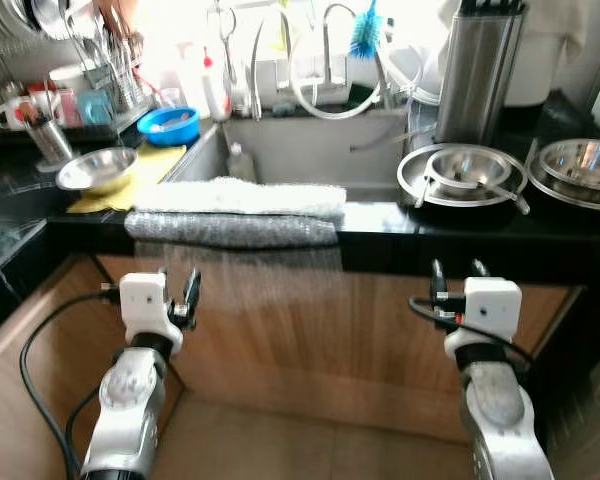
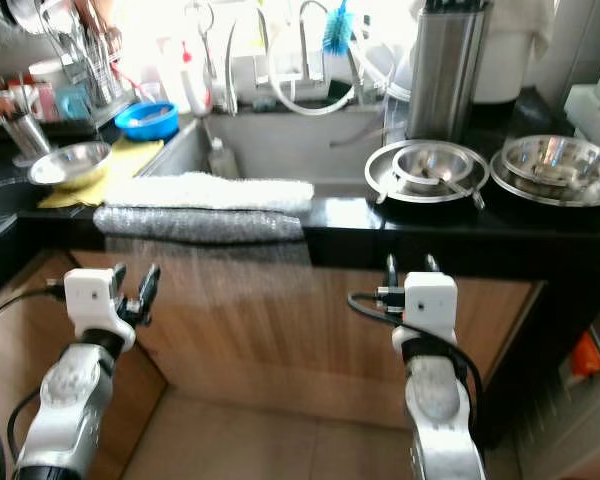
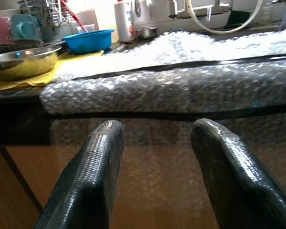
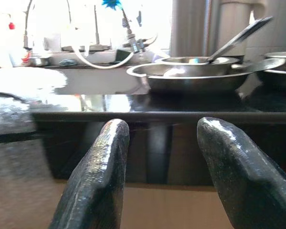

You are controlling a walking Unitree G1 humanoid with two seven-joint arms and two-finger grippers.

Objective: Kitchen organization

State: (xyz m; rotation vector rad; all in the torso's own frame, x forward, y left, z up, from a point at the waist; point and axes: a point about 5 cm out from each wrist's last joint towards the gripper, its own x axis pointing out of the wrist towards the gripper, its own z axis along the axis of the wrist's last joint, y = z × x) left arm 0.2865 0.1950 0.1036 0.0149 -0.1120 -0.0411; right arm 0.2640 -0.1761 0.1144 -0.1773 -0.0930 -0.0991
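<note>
Your left tool [image 1: 185,290] and right tool [image 1: 456,272] both hang below the black worktop [image 1: 460,222] edge, fingers spread and holding nothing. A sheet of what looks like bubble wrap [image 1: 235,228] drapes over the sink's [image 1: 310,150] front edge, with steel bowls [image 1: 467,172] at right.

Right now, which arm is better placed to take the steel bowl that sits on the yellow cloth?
Probably the left. The left gripper hangs open below the counter's left part, nearer the steel bowl on the yellow cloth. The right gripper is under the stacked pans.
</note>
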